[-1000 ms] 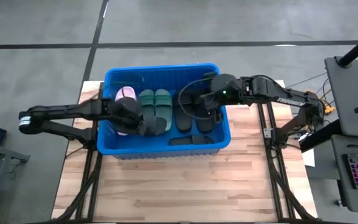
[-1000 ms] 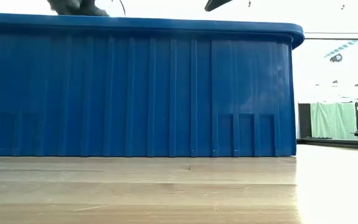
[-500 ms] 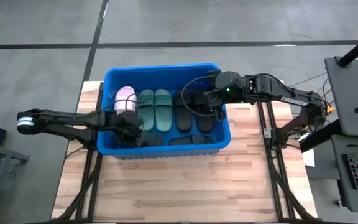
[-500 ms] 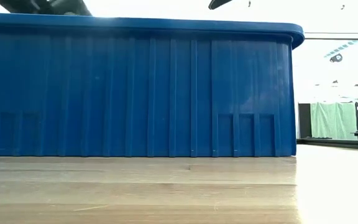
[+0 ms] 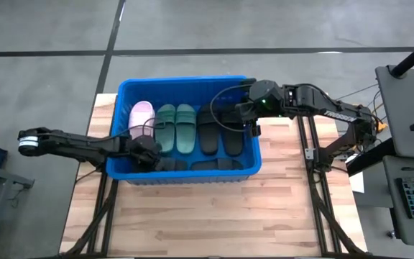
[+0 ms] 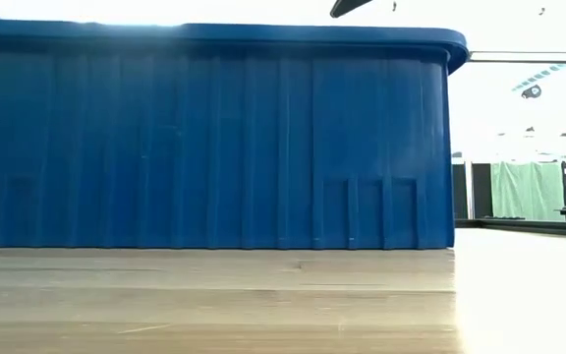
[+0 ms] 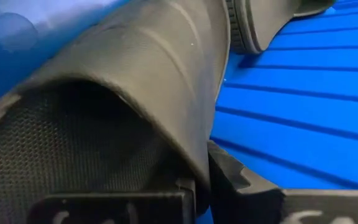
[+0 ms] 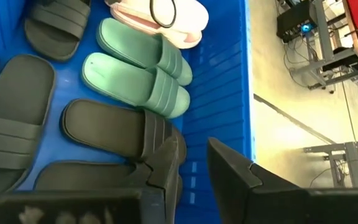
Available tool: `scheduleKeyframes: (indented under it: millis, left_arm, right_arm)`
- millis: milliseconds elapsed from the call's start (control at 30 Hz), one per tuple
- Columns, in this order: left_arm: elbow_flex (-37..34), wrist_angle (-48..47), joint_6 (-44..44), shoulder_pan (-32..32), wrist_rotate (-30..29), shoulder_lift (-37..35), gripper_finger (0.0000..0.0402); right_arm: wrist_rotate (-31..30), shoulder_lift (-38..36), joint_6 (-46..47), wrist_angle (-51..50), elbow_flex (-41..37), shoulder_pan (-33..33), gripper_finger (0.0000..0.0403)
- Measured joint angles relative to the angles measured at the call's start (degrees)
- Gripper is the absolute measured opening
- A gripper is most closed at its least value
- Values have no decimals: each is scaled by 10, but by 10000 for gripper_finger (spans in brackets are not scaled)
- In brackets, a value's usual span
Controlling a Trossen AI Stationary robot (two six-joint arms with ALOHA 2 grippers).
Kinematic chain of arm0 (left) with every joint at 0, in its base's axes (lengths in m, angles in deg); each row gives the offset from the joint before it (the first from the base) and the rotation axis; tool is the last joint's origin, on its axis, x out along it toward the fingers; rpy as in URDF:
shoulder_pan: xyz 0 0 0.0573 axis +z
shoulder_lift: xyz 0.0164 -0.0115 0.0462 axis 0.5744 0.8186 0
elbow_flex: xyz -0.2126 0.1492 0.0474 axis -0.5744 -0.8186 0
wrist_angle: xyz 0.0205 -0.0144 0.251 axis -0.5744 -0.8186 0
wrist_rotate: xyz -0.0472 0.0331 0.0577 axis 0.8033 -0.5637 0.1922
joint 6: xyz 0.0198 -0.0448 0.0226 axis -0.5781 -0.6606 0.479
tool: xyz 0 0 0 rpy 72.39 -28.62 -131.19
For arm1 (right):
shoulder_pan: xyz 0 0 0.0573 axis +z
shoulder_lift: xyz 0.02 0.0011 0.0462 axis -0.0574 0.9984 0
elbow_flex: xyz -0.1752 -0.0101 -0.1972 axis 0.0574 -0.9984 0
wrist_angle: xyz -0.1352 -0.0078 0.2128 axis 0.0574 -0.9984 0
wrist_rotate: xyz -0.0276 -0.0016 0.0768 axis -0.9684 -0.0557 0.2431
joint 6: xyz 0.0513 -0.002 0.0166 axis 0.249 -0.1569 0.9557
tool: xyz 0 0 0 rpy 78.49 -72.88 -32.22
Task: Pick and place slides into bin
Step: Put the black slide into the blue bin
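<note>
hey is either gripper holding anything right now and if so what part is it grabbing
The left gripper is shut on a black slide, pinching the edge of its strap, low inside the bin. The right gripper holds nothing; its fingers stand apart.

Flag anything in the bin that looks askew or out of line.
Most slides lie in a neat side-by-side row in the bin: pink slides, green pair, black pair. The odd ones are the black slides lying crosswise along the near wall, one clamped in the left gripper.
</note>
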Motion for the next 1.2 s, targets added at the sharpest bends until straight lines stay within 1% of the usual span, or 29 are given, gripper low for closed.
scheduleKeyframes:
  millis: [100,267,333,433,600,700,767,867,967,1200]
  left_arm:
    - [-8,16,-12,0,2,2,0]
    - [-9,14,-16,0,1,3,1]
    - [-9,13,-16,0,3,4,10]
    - [-8,11,-17,1,12,2,43]
    - [-2,4,-5,1,28,2,130]
    - [16,8,-12,2,60,0,175]
    - [25,7,-34,1,88,0,192]
    - [40,-25,-46,1,100,0,199]
    - [61,-99,-31,1,103,-2,200]
    - [103,-218,-13,-1,66,-2,201]
  right_arm:
    - [0,0,0,0,0,0,79]
    - [0,0,2,0,0,0,76]
    - [0,0,2,1,0,0,72]
    - [0,0,2,0,0,0,68]
    - [0,0,2,1,0,0,72]
    - [0,0,2,1,0,0,77]
    - [0,0,2,1,0,0,79]
    - [0,0,0,1,0,0,79]
    - [0,0,0,3,0,0,74]
    - [0,0,1,4,0,0,69]
